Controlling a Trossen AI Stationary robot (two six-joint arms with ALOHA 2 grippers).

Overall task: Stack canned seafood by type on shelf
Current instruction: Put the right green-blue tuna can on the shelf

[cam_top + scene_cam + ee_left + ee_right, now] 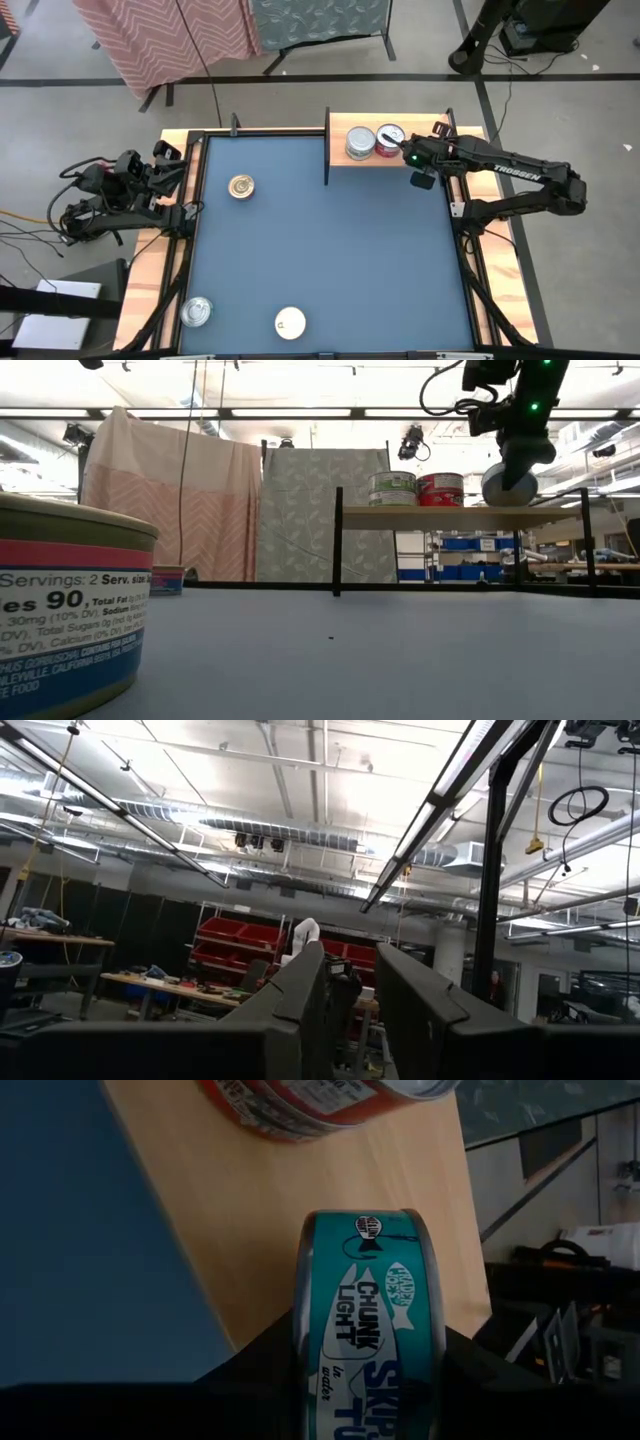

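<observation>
My right gripper [413, 160] reaches from the table's right over the right part of the light-wood shelf [436, 160] and is shut on a teal-labelled tin [370, 1320]. In the low view this tin [508, 485] hangs just over the shelf plank [450, 513]. Two stacks stand on the shelf: a silver-topped teal stack [361, 143] and a red stack [389, 138]. A gold tin [240, 186], a silver tin [196, 313] and a white tin [290, 322] rest on the blue table. My left gripper [350, 1010] waits off the table's left edge, pointing up, slightly open. My right gripper pinches the teal tin by its two flat faces, one finger [265, 1370] on each, so the side label [375, 1305] faces the wrist camera. The fingers come steeply down from the table's right. The tin stands on edge; whether it touches the plank, I cannot tell.
Dark metal uprights [338, 540] stand at the shelf's ends. The red stack [320, 1100] sits close beyond the held tin, with bare plank [300, 1210] between them. A large tin [60, 610] stands close to the low camera. The table's middle is open blue surface [330, 250].
</observation>
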